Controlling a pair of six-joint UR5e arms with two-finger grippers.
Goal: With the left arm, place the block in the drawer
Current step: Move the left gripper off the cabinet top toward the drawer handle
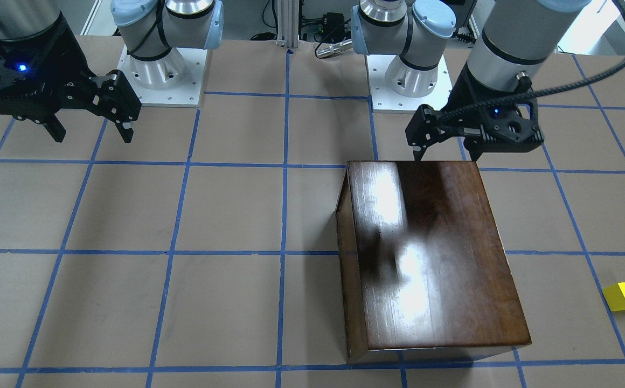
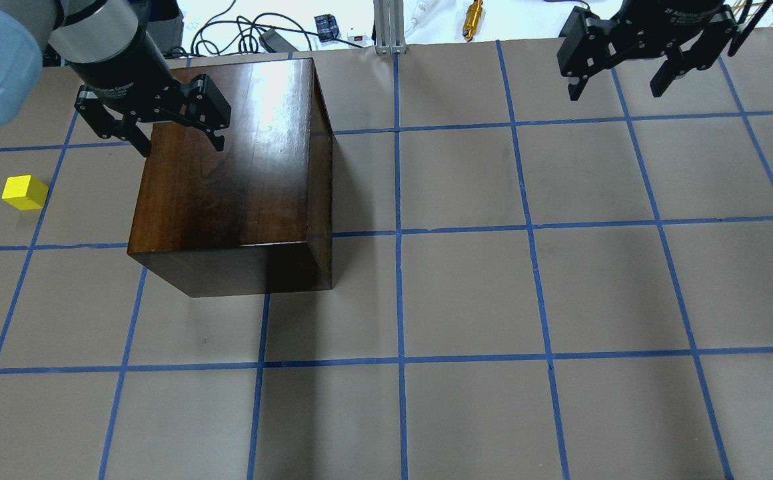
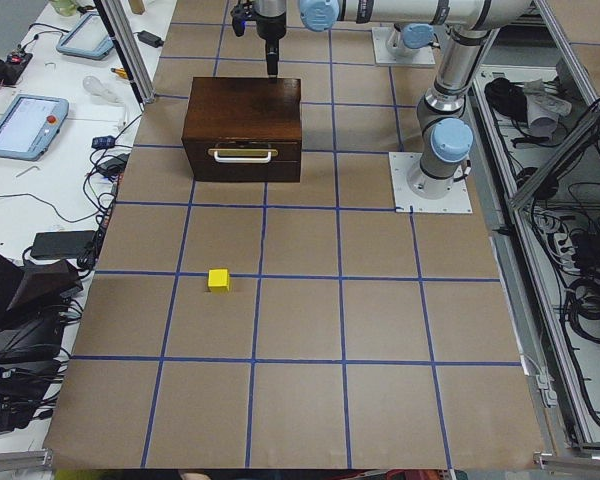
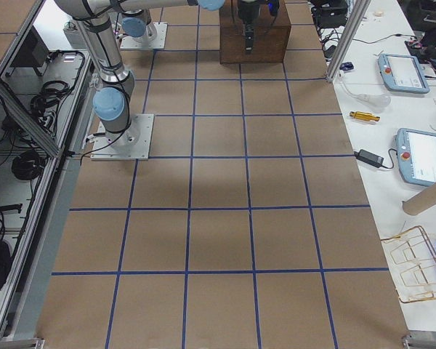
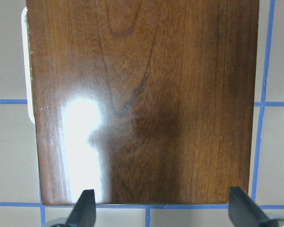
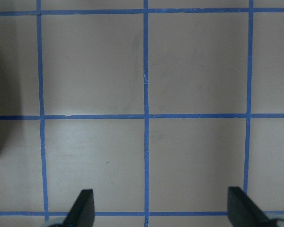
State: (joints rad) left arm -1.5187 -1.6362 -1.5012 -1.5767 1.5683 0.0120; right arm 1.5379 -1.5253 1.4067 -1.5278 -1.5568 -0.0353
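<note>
Brown paper crossed by blue tape lines covers the table. At its near edge, on the robot's side, the left arm's base and the right arm's base stand bolted on white plates.

Out from them the left gripper hangs over the glossy dark box. In the wrist view its tips are above the box's near rim and clear of the wood. The fingers are spread wide with nothing between them. The right gripper hangs over bare paper in the table's right half, likewise spread wide and empty.

The box sits in the left half, closer to the far edge than to the near one. Its drawer is pushed fully in, with its front and pale handle facing the table's left end.

The block lies flat on the paper out beyond that front, well apart from the box. It is between the box and the left end, toward the far edge, and nothing touches it.

Past the far edge a white bench carries a tablet-like pendant and loose cables.
</note>
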